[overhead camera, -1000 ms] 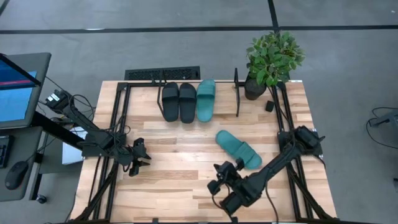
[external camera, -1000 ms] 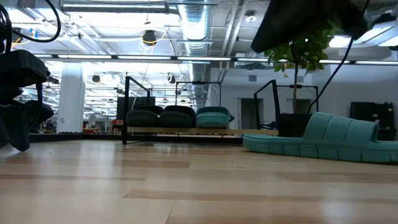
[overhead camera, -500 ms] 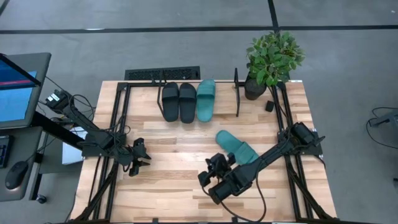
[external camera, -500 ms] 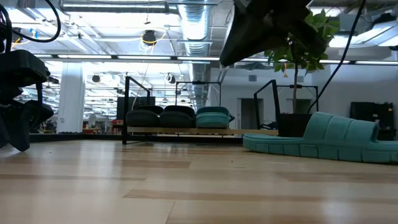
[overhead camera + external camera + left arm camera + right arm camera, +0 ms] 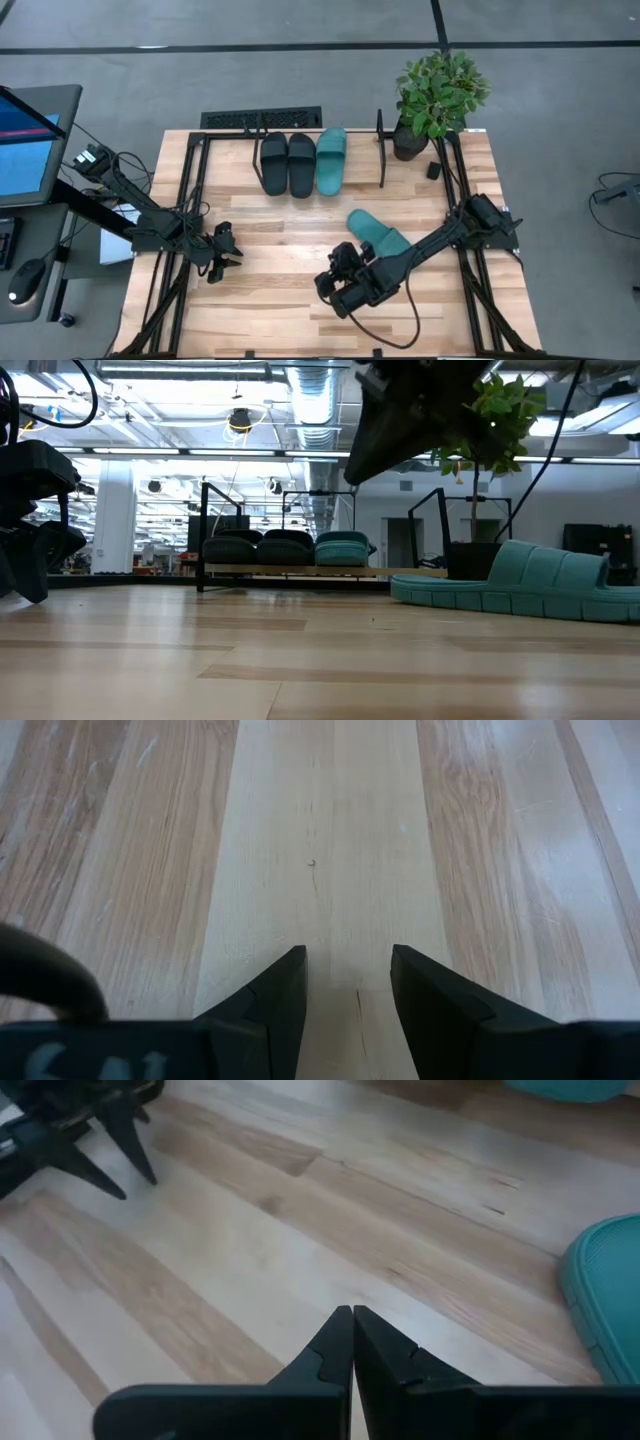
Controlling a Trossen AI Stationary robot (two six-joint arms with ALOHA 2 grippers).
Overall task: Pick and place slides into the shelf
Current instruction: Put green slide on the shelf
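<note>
Wooden worktop [image 5: 280,300] carries the shelf [image 5: 320,160] holding three slides [image 5: 301,163]; a fourth teal slide [image 5: 383,238] lies loose. Right pincer [image 5: 335,285] hovers beside it, fingers together; left pincer [image 5: 225,250] rests apart. No readable writing shows.

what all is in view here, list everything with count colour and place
slides on the shelf: 3, two black and one teal, side by side at the table's far side
loose slide: 1, teal, flat on the table right of centre
shelf: 1, black metal bars, far middle of the table
table: 1, light wood planks
potted plant: 1, green in a dark pot, far right corner
small box: 1, black, near the plant
keyboard: 1, black, far edge behind the shelf
monitor: 1, off the left side
left gripper: open, left side of the table
right gripper: shut, empty, near the loose slide
</note>
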